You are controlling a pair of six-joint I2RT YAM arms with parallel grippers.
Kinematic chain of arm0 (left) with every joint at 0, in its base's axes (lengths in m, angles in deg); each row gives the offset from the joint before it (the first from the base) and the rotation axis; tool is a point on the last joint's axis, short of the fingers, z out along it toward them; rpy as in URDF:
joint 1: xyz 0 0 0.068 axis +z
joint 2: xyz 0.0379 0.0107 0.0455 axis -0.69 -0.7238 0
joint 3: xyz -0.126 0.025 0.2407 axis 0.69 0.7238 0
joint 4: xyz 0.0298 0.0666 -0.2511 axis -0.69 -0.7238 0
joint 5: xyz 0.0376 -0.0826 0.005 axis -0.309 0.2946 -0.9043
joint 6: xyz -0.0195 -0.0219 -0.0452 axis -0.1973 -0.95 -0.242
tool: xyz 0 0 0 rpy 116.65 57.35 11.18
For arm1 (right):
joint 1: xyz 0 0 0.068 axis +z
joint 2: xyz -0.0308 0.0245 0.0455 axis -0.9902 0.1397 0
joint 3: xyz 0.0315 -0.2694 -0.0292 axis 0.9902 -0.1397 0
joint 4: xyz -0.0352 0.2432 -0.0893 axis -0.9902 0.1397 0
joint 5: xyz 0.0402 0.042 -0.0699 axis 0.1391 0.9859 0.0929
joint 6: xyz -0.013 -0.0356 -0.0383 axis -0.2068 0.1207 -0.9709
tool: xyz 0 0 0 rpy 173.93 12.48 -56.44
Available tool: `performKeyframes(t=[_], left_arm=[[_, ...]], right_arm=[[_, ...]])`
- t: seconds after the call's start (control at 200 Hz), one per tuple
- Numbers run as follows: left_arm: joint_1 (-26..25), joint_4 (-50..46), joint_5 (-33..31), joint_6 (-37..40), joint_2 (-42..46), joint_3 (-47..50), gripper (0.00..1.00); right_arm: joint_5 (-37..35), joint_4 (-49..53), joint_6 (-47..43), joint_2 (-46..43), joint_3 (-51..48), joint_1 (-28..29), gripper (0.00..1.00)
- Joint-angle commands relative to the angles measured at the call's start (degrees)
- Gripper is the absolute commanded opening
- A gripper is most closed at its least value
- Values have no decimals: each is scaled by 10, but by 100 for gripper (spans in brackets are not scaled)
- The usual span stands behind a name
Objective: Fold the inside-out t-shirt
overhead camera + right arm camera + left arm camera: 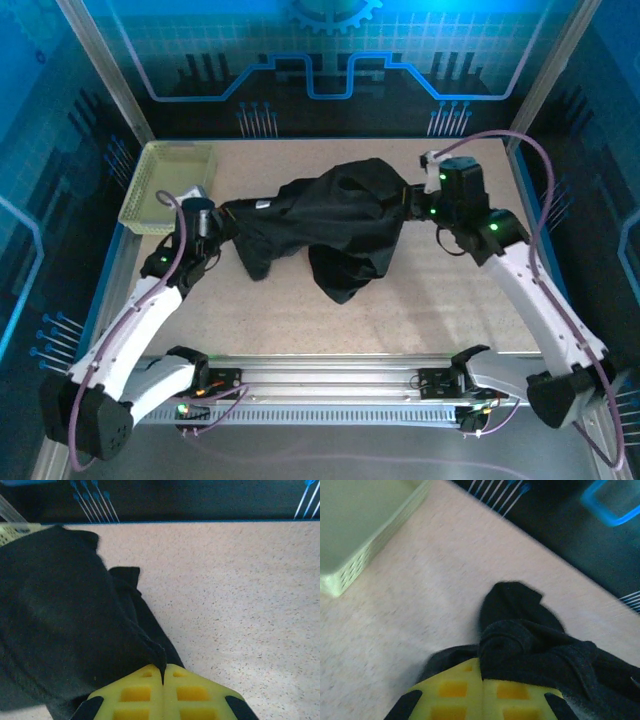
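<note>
Right of the basket [150, 222], the t-shirt [330, 220] is apparently outside it.

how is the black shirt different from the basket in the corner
The t-shirt is black; the basket is pale yellow-green. The t-shirt is soft and bunched in folds, while the basket is stiff with perforated walls. The t-shirt spreads wider than the basket. The left hand and right hand each pinch an end of the t-shirt; the basket stands untouched at the far left. The basket is on the table, while the t-shirt is held up above the table.
</note>
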State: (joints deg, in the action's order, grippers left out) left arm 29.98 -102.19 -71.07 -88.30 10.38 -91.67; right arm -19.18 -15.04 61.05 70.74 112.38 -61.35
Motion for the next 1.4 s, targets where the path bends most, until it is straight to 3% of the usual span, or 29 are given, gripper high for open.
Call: performKeyframes(t=[0.0, 0.13, 0.18, 0.28, 0.35, 0.415, 0.505, 0.595, 0.76, 0.93, 1.105, 1.176, 1.306, 1.391], left_arm=[[6, 15, 53, 32, 20, -15, 0], [2, 33, 193, 35, -19, 21, 0], [-12, 31, 215, 33, -42, 41, 0], [-78, 8, 203, 50, -85, 67, 0], [-143, -14, 168, 64, -110, 70, 0], [-190, -30, 152, 57, -126, 76, 0], [-222, -40, 127, 29, -120, 104, 0], [-228, -41, 109, 6, -88, 143, 0], [-229, -43, 97, -11, -43, 185, 3], [-230, -35, 101, -22, -43, 200, 3], [-229, -36, 92, -25, -37, 209, 5], [-229, -32, 93, -22, -43, 209, 5], [-229, -28, 91, -20, -60, 205, 5], [-229, -36, 83, -24, -64, 203, 4]], right_arm=[[-15, 50, 24, -38, -36, -17, 0], [-42, 74, 93, -70, -143, -31, 0], [-36, 78, 124, -78, -191, -35, 0], [-24, 99, 187, -72, -267, -45, 14], [-35, 111, 207, -67, -285, -47, 42], [-47, 111, 197, -68, -275, -49, 57], [-23, 78, 147, -59, -232, -47, 69], [-12, 55, 95, -9, -168, -12, 78], [-96, 52, 49, 168, -63, 91, 85], [-146, 80, 85, 313, 2, 109, 84], [-129, 75, 103, 352, -13, 121, 72], [-131, 71, 109, 337, -36, 130, 62], [-173, 111, 141, 290, -72, 131, 30], [-201, 140, 162, 242, -102, 130, 20]])
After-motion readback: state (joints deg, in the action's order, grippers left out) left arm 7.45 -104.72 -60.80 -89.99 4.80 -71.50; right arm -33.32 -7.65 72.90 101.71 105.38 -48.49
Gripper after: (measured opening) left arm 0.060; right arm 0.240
